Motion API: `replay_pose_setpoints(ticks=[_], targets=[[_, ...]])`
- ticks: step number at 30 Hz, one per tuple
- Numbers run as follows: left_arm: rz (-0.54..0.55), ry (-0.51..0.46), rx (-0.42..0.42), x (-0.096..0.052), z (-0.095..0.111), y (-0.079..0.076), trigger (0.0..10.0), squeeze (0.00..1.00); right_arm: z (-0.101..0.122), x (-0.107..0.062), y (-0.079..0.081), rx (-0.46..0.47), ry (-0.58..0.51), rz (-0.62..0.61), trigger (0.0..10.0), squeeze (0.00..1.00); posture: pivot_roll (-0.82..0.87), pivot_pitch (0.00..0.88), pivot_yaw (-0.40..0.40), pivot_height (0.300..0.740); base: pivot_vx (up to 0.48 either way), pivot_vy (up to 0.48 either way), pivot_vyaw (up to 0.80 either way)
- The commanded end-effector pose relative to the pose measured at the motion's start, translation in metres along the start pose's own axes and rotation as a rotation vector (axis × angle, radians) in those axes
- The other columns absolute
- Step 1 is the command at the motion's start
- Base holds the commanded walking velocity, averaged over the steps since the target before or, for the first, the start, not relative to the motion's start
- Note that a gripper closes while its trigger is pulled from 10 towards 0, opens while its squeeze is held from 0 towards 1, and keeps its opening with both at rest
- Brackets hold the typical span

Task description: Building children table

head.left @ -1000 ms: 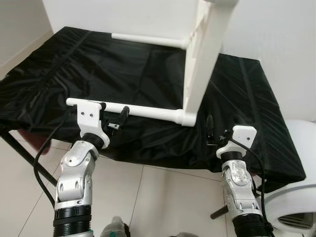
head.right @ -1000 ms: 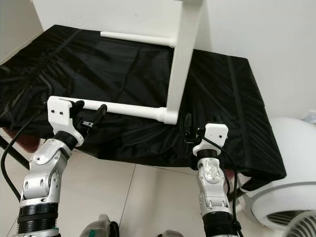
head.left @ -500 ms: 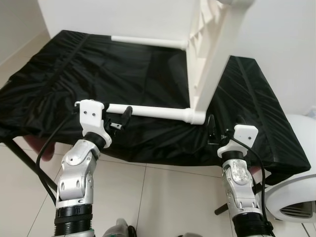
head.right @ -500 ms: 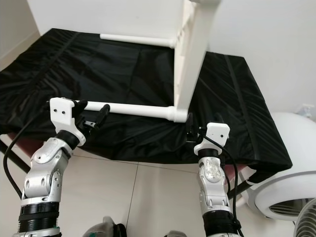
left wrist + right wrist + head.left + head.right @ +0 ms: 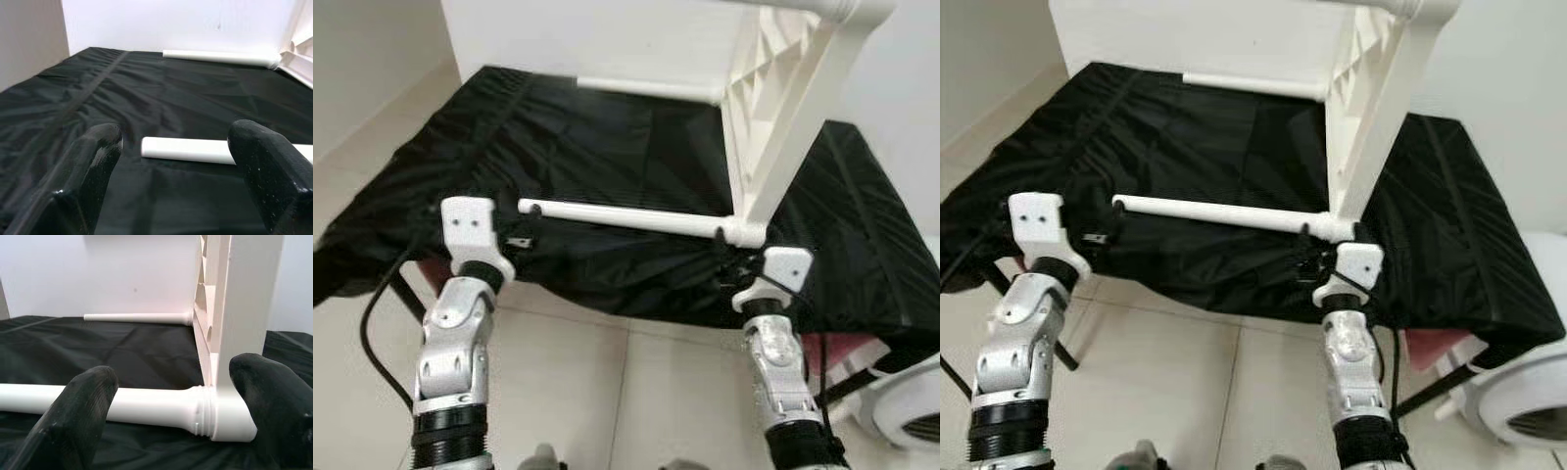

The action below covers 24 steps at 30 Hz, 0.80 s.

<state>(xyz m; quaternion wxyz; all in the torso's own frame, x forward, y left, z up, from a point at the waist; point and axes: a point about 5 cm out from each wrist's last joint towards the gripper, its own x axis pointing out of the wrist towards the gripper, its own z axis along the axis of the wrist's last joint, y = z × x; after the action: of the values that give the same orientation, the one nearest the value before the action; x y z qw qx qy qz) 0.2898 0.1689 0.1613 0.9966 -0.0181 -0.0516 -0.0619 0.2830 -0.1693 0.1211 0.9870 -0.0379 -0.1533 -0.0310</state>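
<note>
I am looking at the white children's table (image 5: 783,108) lying on its side on the black cloth (image 5: 607,166), its legs pointing left. It looks stiff, light, smooth plastic. My right gripper (image 5: 166,396), fingers apart, is straddling the near leg (image 5: 626,215) at its socket; my left gripper (image 5: 176,161), also spread, is facing that leg's free tip.

— Any writing, labels or numbers to read here?
— None. The white plastic table top (image 5: 607,39), its round white leg (image 5: 636,217) and the black crinkled cloth (image 5: 607,157) beneath are all plain, without print or marks.
</note>
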Motion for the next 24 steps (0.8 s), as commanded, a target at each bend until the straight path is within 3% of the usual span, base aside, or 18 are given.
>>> replay_pose_setpoints(ticks=[1, 7, 14, 24], targets=[[-0.023, -0.007, 0.015, 0.002, 0.001, -0.007, 10.0, 0.0, -0.003, -0.002, -0.008, -0.021, 0.014, -0.021, 10.0, 0.0, 0.0, 0.0, -0.021, 0.74, 0.0, 0.0, 0.0], [-0.007, -0.012, 0.048, 0.004, 0.003, -0.008, 10.0, 0.0, -0.003, 0.0, -0.008, -0.02, 0.013, -0.019, 10.0, 0.0, 0.0, 0.0, -0.029, 0.74, 0.0, 0.0, 0.0], [-0.081, -0.021, 0.083, 0.006, 0.006, -0.018, 10.0, 0.0, -0.001, 0.005, -0.008, -0.029, 0.002, 0.004, 10.0, 0.0, -0.01, 0.0, -0.041, 0.74, 0.0, 0.0, 0.0], [-0.068, -0.077, 0.127, 0.005, 0.017, -0.015, 10.0, 0.0, 0.004, 0.009, -0.008, -0.047, -0.023, 0.035, 10.0, 0.0, 0.0, 0.0, -0.049, 0.74, 0.0, 0.0, 0.0]])
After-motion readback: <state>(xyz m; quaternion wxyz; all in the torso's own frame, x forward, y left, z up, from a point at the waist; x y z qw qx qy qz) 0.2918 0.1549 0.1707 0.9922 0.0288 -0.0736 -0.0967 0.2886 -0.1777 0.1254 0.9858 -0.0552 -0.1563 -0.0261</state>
